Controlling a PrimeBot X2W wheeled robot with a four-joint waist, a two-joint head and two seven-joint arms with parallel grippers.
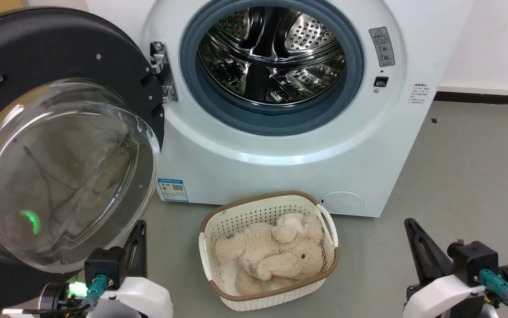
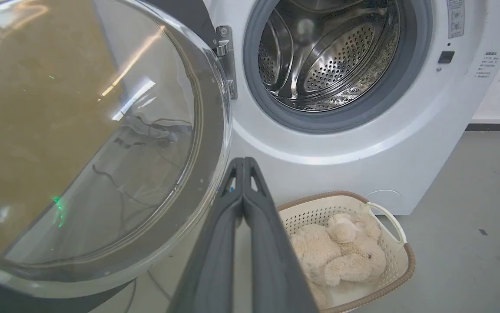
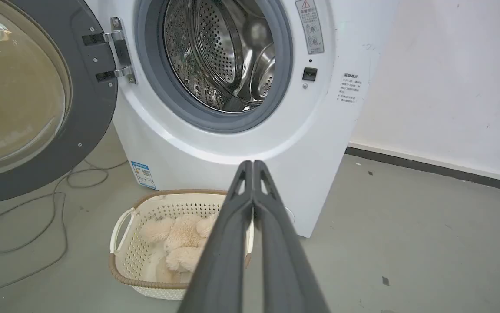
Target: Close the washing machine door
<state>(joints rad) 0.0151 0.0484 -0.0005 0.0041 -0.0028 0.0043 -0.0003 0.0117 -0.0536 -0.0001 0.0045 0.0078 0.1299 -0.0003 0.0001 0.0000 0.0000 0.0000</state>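
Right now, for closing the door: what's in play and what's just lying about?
In play:
door, swung open to the left
washer
left gripper, shut, beside the door glass

Lying about:
basket on the floor in front of the washer
plush toy in the basket
cable on the floor

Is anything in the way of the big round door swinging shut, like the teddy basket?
Nothing sits in the opening of the washing machine. The basket stands on the floor in front, seemingly lower than the washing machine door. The shut left gripper is by its glass side and may need moving.
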